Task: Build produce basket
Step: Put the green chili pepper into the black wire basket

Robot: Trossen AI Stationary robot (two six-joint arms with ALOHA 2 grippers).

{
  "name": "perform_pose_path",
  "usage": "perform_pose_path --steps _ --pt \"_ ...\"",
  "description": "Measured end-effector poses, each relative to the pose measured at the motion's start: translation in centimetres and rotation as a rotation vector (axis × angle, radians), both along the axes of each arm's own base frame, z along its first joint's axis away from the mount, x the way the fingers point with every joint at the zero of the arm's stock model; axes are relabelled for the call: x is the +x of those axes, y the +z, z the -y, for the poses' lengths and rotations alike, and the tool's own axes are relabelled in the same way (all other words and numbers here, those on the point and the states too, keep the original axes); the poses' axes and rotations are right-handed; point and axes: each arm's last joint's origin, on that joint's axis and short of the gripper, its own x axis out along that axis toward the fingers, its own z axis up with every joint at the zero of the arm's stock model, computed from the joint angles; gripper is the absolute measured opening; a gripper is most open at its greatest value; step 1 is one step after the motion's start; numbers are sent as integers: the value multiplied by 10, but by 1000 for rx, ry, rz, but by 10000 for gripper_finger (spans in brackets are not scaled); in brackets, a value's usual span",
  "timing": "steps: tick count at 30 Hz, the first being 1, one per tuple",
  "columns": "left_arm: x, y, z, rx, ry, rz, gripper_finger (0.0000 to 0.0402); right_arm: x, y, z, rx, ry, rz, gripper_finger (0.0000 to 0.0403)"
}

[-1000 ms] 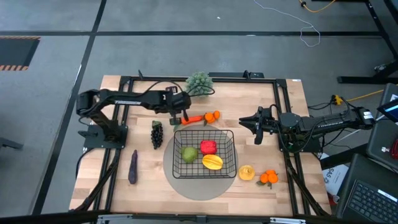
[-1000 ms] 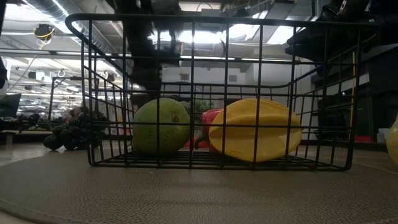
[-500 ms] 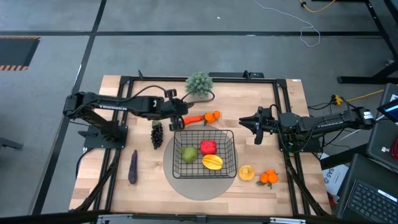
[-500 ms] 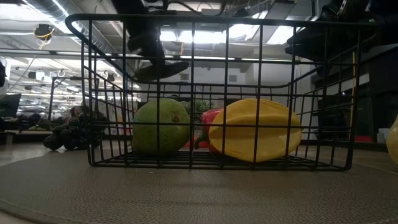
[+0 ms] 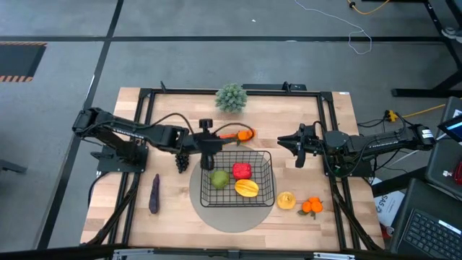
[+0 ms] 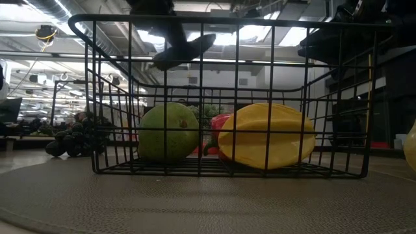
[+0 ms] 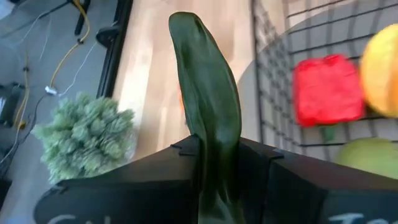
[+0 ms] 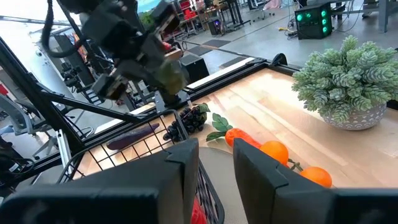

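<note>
While our left gripper (image 5: 207, 143) pinches the cucumber (image 7: 208, 112) above the basket (image 5: 266, 193) edge, we should next lower and release it inside; our right gripper (image 5: 298, 150) waits spread.

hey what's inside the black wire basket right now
Three pieces lie in the basket: a green pear, a red pepper and a yellow fruit. The low view shows the pepper partly covered by the yellow fruit; the pear also shows inside.

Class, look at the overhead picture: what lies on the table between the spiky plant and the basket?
High view: the carrot and an orange lie between the plant and basket.
</note>
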Motion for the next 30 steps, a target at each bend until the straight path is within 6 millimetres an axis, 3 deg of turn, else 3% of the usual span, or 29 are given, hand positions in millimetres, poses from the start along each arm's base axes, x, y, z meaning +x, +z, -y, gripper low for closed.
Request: perform_pose_path --steps 15,30 --pt "-4 5 50 -53 -173 76 39 0 0 0 -2 0 0 97" --pt "-3 7 55 -104 -231 102 39 0 0 0 -4 1 -1 97"
